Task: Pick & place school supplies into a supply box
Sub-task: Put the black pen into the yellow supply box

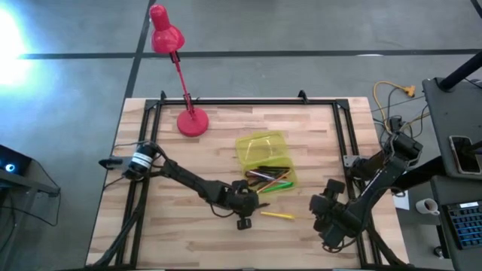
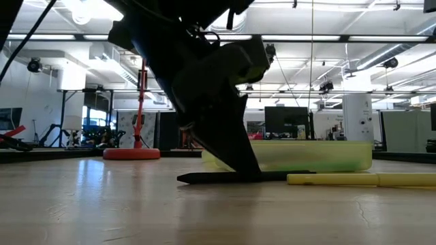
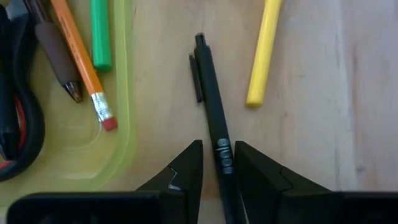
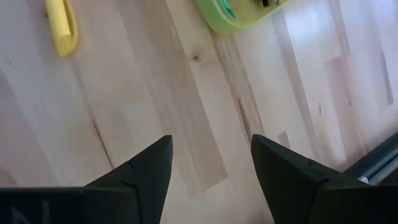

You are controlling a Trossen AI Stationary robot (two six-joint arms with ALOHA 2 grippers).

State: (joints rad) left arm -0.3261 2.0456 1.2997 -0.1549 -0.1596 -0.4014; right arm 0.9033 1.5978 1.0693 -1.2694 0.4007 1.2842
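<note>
A black pen (image 3: 208, 87) lies flat on the wood just outside the supply box (image 3: 127, 124), a translucent yellow-green tray (image 1: 265, 159). My left gripper (image 3: 217, 149) is down at the table over the pen's middle, open by a narrow gap, one finger on each side. In the low view its fingertips (image 2: 248, 170) stand at the pen (image 2: 286, 176). A yellow marker (image 3: 264, 53) lies beside the pen. Inside the box are an orange pencil (image 3: 81, 56), a green marker (image 3: 99, 31), a brown pen (image 3: 56, 56) and dark scissors (image 3: 15, 124). My right gripper (image 4: 211, 146) hovers open near the table's right side. My left gripper comes at the black pen from above with its fingers across it, near the middle. One finger (image 3: 249, 168) lies close against the pen's side and the other (image 3: 186, 168) stands a sliver apart. Whether either touches it, I cannot tell. The pen rests on the table.
A red desk lamp (image 1: 192, 120) stands on the far left part of the table, its base (image 2: 131, 154) behind the work area. The yellow marker (image 1: 277, 215) lies between both grippers. A black frame (image 1: 343, 135) borders the table. Bare wood lies near the left and near edges.
</note>
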